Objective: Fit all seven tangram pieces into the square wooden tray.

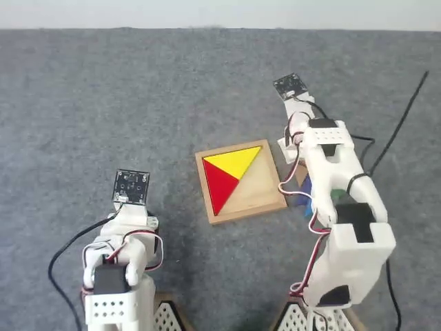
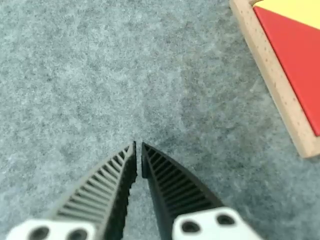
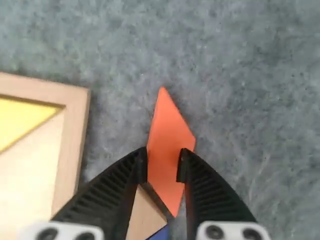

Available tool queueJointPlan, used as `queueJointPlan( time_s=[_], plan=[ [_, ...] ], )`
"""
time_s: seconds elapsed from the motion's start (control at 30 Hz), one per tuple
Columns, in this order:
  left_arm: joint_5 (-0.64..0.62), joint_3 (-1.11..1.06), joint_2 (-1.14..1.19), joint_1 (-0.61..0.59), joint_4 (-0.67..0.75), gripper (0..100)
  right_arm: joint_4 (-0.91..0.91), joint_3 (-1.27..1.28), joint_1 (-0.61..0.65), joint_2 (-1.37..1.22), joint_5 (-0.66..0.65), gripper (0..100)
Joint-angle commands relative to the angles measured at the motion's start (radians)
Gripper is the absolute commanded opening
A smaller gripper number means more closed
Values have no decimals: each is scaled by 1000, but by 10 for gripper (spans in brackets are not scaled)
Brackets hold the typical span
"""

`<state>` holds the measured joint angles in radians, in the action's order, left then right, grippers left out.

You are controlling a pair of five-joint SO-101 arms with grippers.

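My left pincer [image 2: 138,146] hangs over the grey counter [image 1: 103,89], its jaws almost touching and holding nothing. My right pincer [image 3: 162,161] is narrowed onto an orange piece [image 3: 167,127], gripping it by two sides just beside the wooden tray [image 1: 249,212]. In the tray a yellow triangle [image 1: 234,162] and a red triangle [image 1: 219,185] lie edge to edge, and a blue piece [image 1: 307,202] sits beside the right arm.
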<state>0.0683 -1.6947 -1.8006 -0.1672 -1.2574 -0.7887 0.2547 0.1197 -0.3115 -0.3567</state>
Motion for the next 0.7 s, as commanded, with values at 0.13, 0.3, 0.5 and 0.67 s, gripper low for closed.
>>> queueJointPlan(
  time_s=[0.13,0.3,0.5,0.67],
  plan=[
    [2,10,-17,5,-3,21,21,-48,-36,-10,9,106],
    [2,10,-17,5,-3,21,12,-44,-36,-12,9,106],
    [2,10,-17,5,-3,21,-8,-40,-30,-7,6,136],
    [2,10,-17,5,-3,21,-18,-40,-28,42,14,139]
  ],
)
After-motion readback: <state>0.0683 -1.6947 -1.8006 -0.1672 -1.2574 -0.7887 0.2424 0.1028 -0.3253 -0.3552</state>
